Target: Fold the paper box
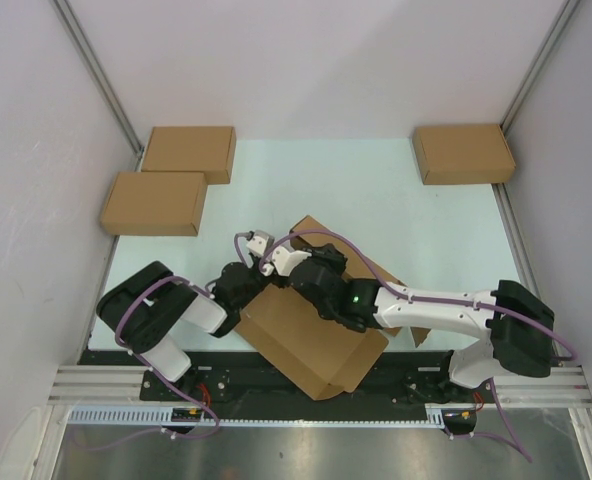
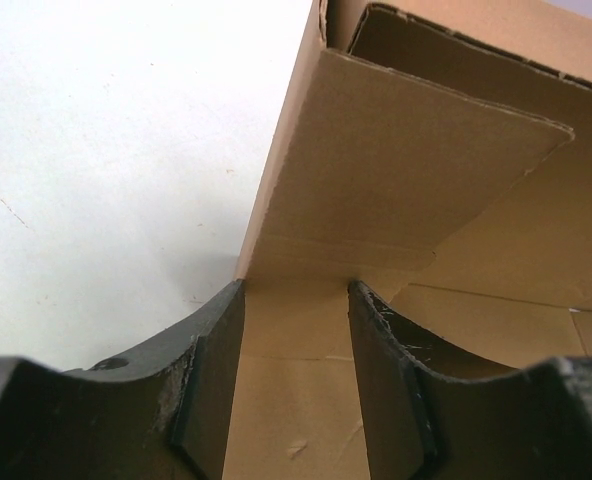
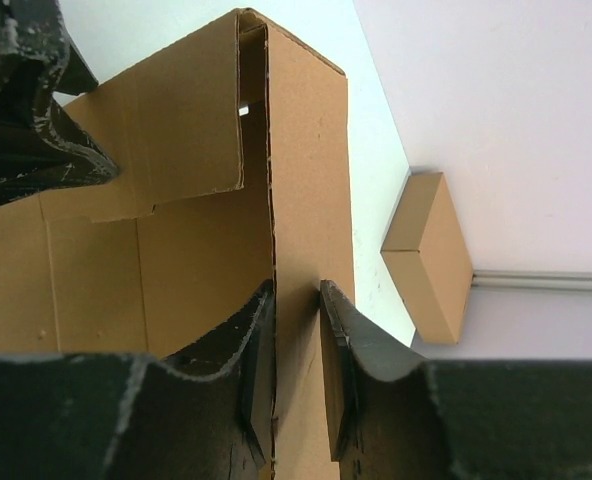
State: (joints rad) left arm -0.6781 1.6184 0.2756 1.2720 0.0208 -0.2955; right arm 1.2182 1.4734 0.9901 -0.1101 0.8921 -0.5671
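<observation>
The paper box [image 1: 306,345] is lying slantwise on the bench [image 1: 406,220], the right jaws standing slightly parted astride its upright wall, the left jaws spread astride its side flap.

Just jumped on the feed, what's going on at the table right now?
Both arms are working on the paper box, which lies partly folded near the front edge of the table. The right gripper has its jaws astride an upright double-layered side wall, slightly apart rather than clamped. The left gripper has open jaws astride another raised flap. The box interior is open, so folding is unfinished. Three compact cardboard boxes sit along the far side.
</observation>
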